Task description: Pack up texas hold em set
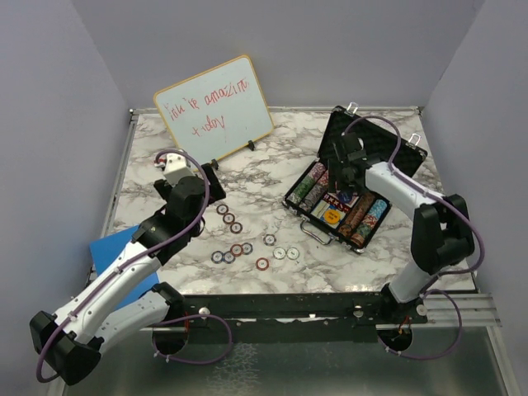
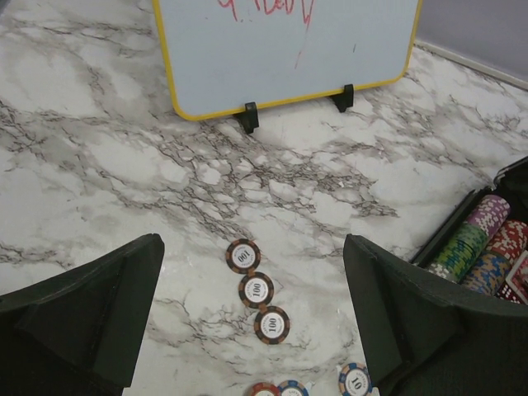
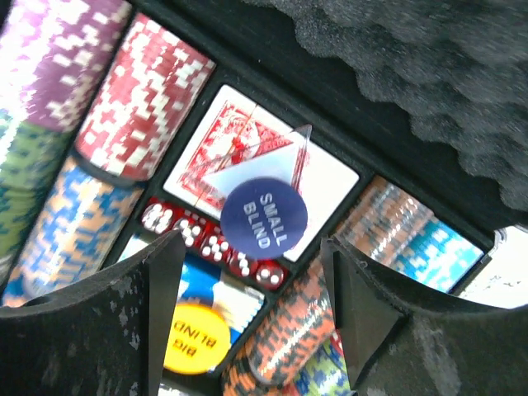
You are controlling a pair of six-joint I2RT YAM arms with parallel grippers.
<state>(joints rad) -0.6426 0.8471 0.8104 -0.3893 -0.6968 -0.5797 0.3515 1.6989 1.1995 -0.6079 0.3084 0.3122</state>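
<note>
While right tool [image 3: 249, 247] hangs spread over the briefcase [image 1: 341, 126], left tool [image 2: 252, 247] spread above loose chips [image 2: 256, 290], whiteboard [image 2: 280, 49] edge ahead.

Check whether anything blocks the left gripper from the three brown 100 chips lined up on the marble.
Nothing visible does. The left gripper hangs open, and the three 100 chips lie in plain view between its fingers, with only bare marble table around them. The whiteboard stands farther back, beyond the chips.

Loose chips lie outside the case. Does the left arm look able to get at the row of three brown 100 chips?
Probably yes: in its wrist view the three brown chips lie ahead of the open left gripper on the marble table, nothing covering them.
</note>
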